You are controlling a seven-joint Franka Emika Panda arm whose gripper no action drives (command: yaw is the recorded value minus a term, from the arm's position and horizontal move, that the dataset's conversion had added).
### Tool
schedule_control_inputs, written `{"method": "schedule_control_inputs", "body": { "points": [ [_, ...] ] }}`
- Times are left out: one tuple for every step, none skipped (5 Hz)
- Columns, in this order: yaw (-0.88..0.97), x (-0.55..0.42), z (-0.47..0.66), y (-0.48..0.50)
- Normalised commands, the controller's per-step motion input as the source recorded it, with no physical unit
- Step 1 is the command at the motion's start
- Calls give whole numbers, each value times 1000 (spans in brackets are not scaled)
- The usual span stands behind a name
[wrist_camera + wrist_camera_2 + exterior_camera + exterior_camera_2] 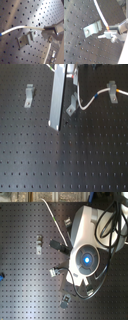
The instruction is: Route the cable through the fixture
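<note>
The jaws, closed on the cable [22, 27] partway along its length, hold it low over the counter [15, 10] just beside the clip [28, 37], apparently so it can be drawn into the clip's slot.

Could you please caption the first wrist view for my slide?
Fingers holding the white cable over a grey clip on the perforated board.

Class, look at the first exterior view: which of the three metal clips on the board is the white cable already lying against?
The clip at the first exterior view's right: the white cable runs to it. The middle clip and the left clip look cable-free.
</note>
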Motion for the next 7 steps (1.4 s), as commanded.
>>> {"method": "schedule_control_inputs", "body": {
  "points": [
    [-6,-75,292,-196],
    [0,-312,121,-493],
    [397,-371,27,-283],
    [394,-335,11,-106],
    [-14,1,24,0],
    [-63,-160,551,-251],
    [0,-151,164,-239]
  ]
}}
